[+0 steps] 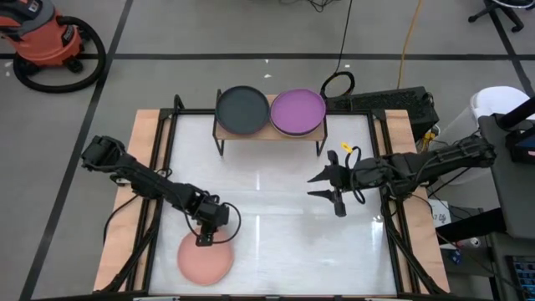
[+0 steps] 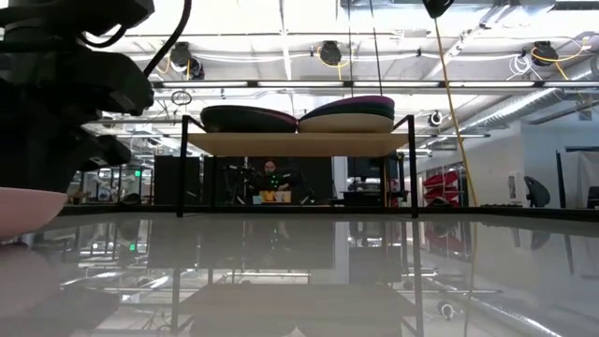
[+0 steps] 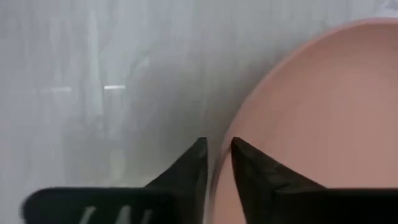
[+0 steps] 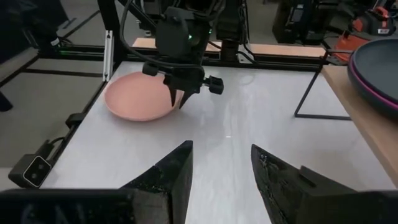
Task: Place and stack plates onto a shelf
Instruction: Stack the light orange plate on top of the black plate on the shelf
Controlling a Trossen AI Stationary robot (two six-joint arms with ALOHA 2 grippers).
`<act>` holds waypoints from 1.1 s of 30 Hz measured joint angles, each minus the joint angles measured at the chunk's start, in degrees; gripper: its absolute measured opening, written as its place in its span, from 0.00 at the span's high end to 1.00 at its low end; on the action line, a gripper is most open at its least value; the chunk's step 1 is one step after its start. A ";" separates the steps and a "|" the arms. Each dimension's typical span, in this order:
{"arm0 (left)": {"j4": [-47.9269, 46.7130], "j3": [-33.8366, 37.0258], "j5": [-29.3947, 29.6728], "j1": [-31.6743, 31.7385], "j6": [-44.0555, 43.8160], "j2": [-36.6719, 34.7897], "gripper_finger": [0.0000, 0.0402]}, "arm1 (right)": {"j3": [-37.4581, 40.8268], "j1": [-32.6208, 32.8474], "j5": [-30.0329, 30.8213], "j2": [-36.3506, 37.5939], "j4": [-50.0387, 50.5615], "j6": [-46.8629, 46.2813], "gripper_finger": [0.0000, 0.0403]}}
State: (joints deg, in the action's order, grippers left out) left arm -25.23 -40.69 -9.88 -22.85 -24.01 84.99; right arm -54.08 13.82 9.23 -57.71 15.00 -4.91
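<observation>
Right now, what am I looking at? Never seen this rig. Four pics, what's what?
Two robot arms work at a white table. One picture looks straight down, one looks level across the tabletop, and two come from cameras on the arms' wrists.

At the far edge stands the shelf, already carrying two stacks, topped by a dark grey plate and a purple plate.

The left gripper is down at the rim of a salmon plate near the front; its fingers straddle the rim, nearly closed, and the plate does not look lifted.

The right gripper is open mid-table, holding nothing.
</observation>
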 joint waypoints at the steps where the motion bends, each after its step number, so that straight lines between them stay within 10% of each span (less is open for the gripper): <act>1: 0.02 0.00 -0.32 0.20 0.49 0.00 0.83 | 0.00 -0.02 0.00 0.00 0.00 0.00 0.64; 16: -11.04 -9.57 -2.38 12.77 17.44 -2.99 0.98 | 0.00 -0.04 0.00 -0.02 0.13 -0.27 0.64; 33: -19.71 -46.36 5.40 56.01 30.29 -7.73 0.98 | 0.00 -0.11 0.02 -0.02 0.28 5.79 0.64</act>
State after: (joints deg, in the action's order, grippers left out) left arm -44.94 -87.05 -4.49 33.17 6.28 77.26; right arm -54.08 13.72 9.26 -57.74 15.29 0.88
